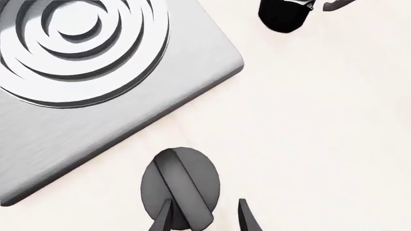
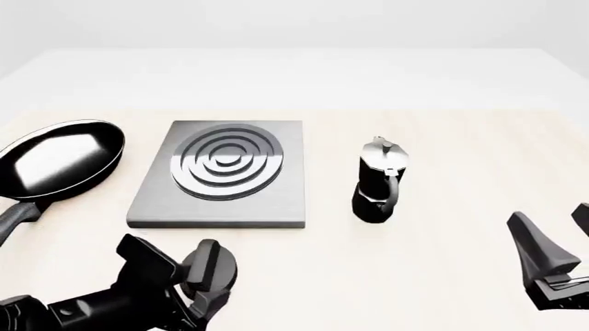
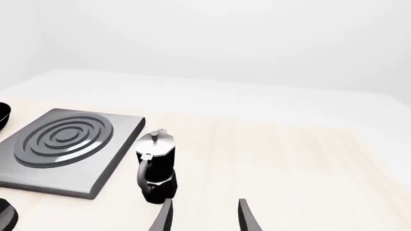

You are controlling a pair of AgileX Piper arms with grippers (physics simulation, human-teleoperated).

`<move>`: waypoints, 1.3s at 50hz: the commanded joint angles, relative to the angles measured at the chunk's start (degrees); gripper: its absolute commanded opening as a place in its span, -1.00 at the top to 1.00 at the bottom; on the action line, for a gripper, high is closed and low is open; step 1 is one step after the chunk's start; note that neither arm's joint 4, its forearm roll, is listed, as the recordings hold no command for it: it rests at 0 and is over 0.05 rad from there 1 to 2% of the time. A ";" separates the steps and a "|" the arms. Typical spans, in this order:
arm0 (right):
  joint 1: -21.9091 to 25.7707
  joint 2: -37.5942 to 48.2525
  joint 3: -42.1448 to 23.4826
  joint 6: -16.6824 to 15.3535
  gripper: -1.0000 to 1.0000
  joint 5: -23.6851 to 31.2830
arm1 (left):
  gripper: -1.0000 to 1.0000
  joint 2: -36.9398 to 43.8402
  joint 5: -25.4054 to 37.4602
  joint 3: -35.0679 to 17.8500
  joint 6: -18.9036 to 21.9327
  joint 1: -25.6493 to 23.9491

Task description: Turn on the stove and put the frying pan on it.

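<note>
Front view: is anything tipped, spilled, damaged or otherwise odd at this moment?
Nothing stands out. The frying pan, stove and moka pot all sit upright and apart on the table; the left gripper is open over the knob.

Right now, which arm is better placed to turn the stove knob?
Left. The left gripper is open right at the knob, one finger over its ridge, near the stove front edge. The right gripper sits far right, beyond the moka pot.
</note>
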 commanded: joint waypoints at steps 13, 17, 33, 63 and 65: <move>-0.21 0.13 0.00 0.03 -1.00 -0.14 | -1.00 -6.70 6.05 -1.16 -4.87 -13.73; -0.20 0.12 0.00 -0.03 -1.00 -0.15 | -1.00 -11.04 10.51 -2.34 -5.12 -15.65; 0.23 -1.75 0.00 0.26 -1.00 1.36 | -1.00 -30.80 31.54 -9.75 -3.80 -19.72; 1.38 -1.43 0.00 0.25 -1.00 0.48 | -1.00 -58.03 65.27 -22.20 3.87 -0.93; 1.53 -1.17 -0.01 0.25 -1.00 0.27 | -1.00 -58.55 66.69 -22.86 4.81 1.71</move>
